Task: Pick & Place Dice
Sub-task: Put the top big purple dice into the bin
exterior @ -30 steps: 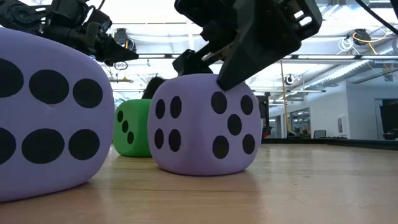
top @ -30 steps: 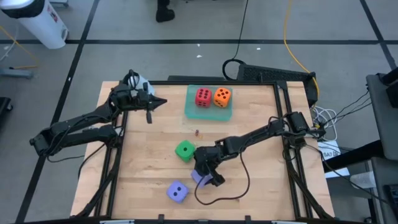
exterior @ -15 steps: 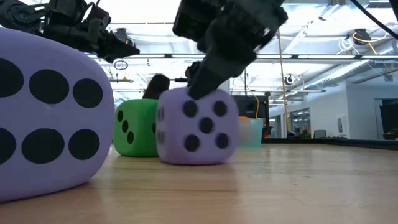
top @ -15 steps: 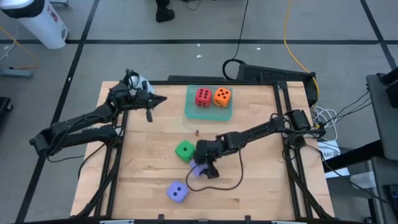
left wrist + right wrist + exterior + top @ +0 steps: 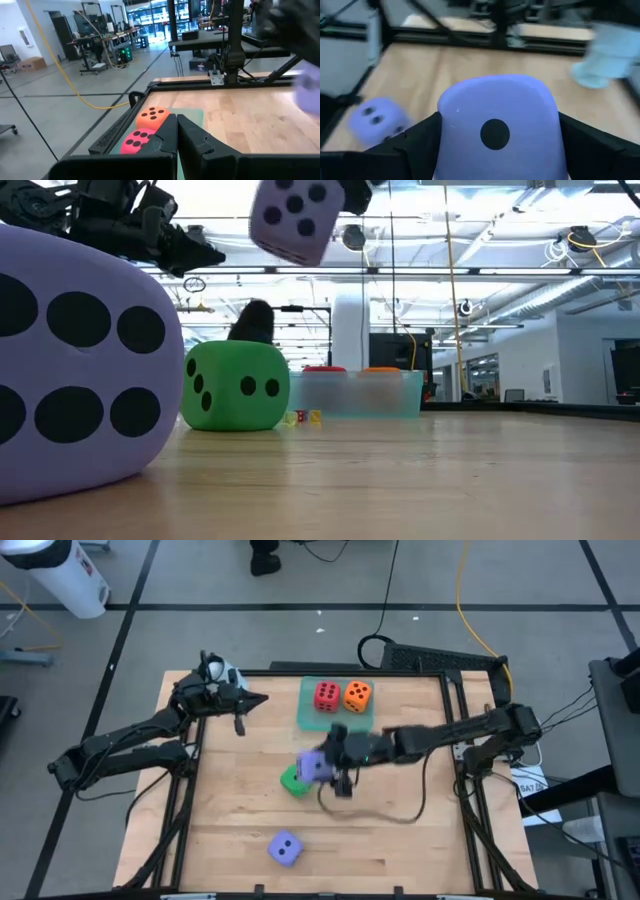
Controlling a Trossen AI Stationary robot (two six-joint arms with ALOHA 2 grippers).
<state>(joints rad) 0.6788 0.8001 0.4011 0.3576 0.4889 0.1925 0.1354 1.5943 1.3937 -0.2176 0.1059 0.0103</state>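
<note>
Purple soft cube die mid-frame, airborne over green die, pinched in right hand. Left hand pressed together, upper left. Risk: squashy grip slips, die drops short of green tray.

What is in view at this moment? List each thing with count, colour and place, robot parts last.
Held die: one, purple-blue, lifted off the table above the green die.
Green die: one, on the table near the centre.
Second purple-blue die: one, on the table at the near edge.
Red die: one, in the tray.
Orange die: one, in the tray, beside the red die.
Tray: one, translucent green, at the far edge of the table.
Left gripper: jaws shut, waiting at the far left.
Right gripper: jaws clamped on the held die, mid-table.
</note>
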